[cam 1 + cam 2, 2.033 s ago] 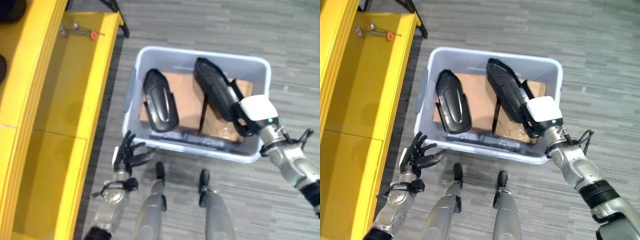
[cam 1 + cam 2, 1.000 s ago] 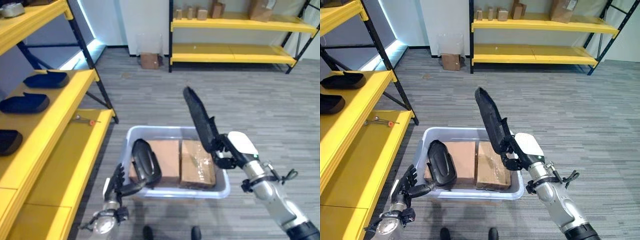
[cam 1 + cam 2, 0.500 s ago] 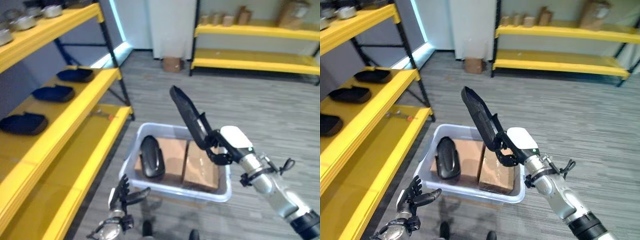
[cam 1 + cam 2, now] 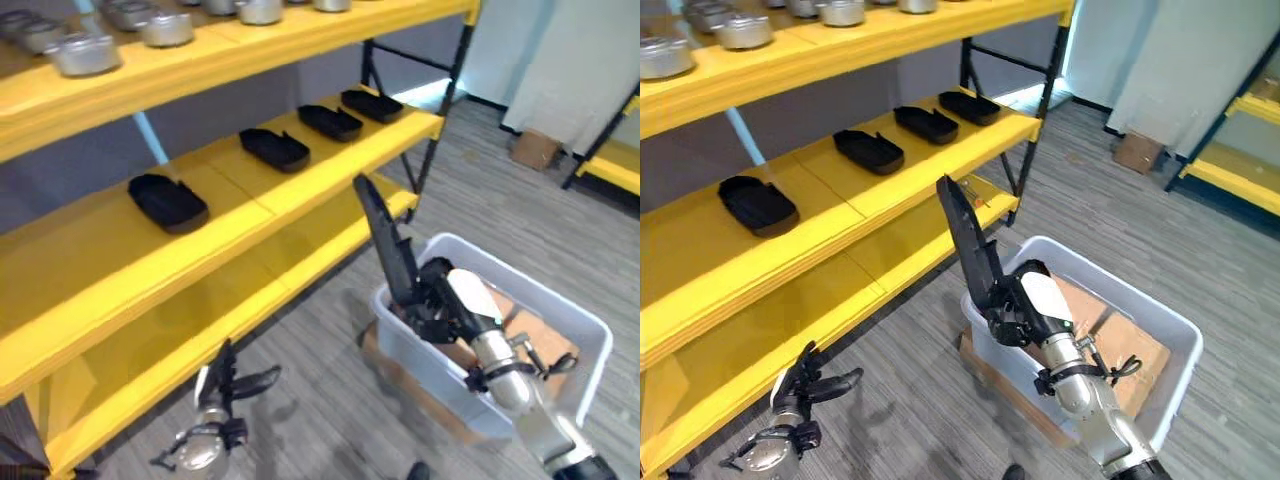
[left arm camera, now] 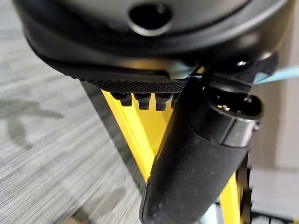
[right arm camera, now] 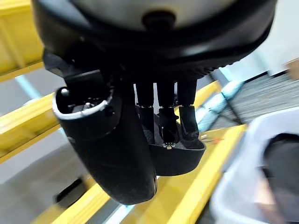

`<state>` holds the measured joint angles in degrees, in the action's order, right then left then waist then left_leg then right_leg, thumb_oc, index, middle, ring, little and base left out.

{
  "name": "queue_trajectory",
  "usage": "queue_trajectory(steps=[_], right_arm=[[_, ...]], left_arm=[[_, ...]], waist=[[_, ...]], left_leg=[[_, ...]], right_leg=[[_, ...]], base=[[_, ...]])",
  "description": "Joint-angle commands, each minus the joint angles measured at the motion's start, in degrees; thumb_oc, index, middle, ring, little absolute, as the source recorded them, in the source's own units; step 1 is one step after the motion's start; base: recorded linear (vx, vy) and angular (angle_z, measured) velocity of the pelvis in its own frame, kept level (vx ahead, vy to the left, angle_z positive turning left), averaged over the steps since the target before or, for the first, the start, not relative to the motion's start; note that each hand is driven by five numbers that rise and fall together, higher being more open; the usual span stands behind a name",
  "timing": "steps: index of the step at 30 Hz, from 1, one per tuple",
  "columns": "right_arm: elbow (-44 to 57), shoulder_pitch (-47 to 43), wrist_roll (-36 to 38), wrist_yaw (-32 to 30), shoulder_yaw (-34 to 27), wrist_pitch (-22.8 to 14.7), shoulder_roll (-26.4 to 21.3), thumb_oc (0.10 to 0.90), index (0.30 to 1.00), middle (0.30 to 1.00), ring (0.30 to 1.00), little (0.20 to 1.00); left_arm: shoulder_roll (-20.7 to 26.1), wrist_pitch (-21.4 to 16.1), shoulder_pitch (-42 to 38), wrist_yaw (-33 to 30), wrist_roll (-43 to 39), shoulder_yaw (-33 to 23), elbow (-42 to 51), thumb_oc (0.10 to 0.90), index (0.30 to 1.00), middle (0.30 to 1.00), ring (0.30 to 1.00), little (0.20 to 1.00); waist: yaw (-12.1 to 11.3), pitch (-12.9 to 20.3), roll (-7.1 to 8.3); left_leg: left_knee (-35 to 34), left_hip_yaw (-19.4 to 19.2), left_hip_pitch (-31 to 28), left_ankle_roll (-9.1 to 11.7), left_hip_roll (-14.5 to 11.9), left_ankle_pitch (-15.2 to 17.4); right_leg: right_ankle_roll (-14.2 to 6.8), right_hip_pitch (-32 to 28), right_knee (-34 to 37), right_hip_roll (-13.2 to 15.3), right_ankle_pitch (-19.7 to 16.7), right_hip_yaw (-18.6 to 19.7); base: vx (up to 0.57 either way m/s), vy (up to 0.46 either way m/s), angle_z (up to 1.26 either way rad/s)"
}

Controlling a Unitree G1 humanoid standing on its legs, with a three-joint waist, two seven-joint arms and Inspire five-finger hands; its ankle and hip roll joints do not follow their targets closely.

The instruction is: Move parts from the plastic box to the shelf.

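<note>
Yellow steel shelf [image 4: 890, 190], mid tier: row of black moulded plastic parts [image 4: 868, 151]; pale plastic box [image 4: 1160, 390] on grey floor nr its end; right hand [image 4: 1025, 310] clenched on long black part [image 4: 970, 250], upright, above box, prob. to clear rim en route to shelf; left hand [image 4: 805, 385] low, fingers loose, empty.

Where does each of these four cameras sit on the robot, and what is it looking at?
Left eye view: on the head, looking down at the yellow shelf, plastic box and both hands.
Right eye view: beside it, sharing that scene.
Left wrist view: on the left arm, along the open left hand toward the floor.
Right wrist view: on the right arm, along the right hand gripping the black part.
</note>
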<state>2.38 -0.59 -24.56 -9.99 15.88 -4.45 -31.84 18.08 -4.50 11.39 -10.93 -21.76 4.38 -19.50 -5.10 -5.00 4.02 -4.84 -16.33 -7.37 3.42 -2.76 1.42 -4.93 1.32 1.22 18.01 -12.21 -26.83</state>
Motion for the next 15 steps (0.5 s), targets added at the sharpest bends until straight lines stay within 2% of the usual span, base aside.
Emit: queue_trajectory(steps=[1,8,10,13,15], right_arm=[[3.70,-11.29,-1.12,-3.69,-0.43,-3.96,-2.86,0.400,0.300,0.300,0.300,0.300],[2.54,-14.45,-1.39,-2.71,2.35,-3.95,-1.06,0.400,0.300,0.300,0.300,0.300],[2.23,-14.81,-1.17,-2.26,3.02,-4.02,-0.73,0.400,0.300,0.300,0.300,0.300],[1.77,-14.12,-0.82,-1.71,3.24,-4.29,-0.65,0.400,0.300,0.300,0.300,0.300],[2.11,-12.59,0.09,-1.24,2.72,-4.56,-1.04,0.400,0.300,0.300,0.300,0.300]], left_arm=[[0.11,-5.39,-3.11,-0.78,2.48,0.64,7.62,0.900,1.000,1.000,1.000,1.000],[0.46,-5.67,-2.28,-1.17,3.00,-1.17,8.54,0.900,1.000,1.000,1.000,1.000],[1.19,-5.88,-2.57,-1.40,2.80,-1.40,8.60,0.900,1.000,1.000,1.000,1.000],[2.02,-6.01,-2.96,-1.44,3.11,-1.03,8.17,0.900,1.000,1.000,1.000,1.000],[2.53,-6.09,-3.71,-1.47,3.09,-0.15,7.50,0.900,1.000,1.000,1.000,1.000]], waist=[[0.87,2.56,-1.15],[-2.08,2.09,0.51],[-2.45,1.76,0.91],[-1.97,1.22,0.24],[0.95,0.73,-1.39]], left_leg=[[-0.16,2.70,6.75,-1.89,-0.60,-2.91],[0.07,5.08,7.29,-4.57,3.51,-1.32],[0.52,6.72,7.92,-5.55,4.64,-1.34],[0.60,9.54,8.04,-6.73,5.61,-1.22],[0.21,12.92,7.44,-7.16,5.80,-1.66]], right_leg=[[-5.66,-1.42,0.14,-1.13,3.29,-0.11],[-7.42,-1.86,-0.76,2.22,1.41,1.48],[-7.35,-0.73,-2.70,2.29,0.36,5.79],[-5.69,1.65,-7.48,-0.50,1.92,14.04],[-3.64,4.91,-12.91,-7.86,6.70,24.33]], base=[[-0.03,0.295,0.60],[0.07,0.195,0.05],[0.08,0.182,0.24],[0.08,0.142,0.39],[0.13,0.146,0.91]])
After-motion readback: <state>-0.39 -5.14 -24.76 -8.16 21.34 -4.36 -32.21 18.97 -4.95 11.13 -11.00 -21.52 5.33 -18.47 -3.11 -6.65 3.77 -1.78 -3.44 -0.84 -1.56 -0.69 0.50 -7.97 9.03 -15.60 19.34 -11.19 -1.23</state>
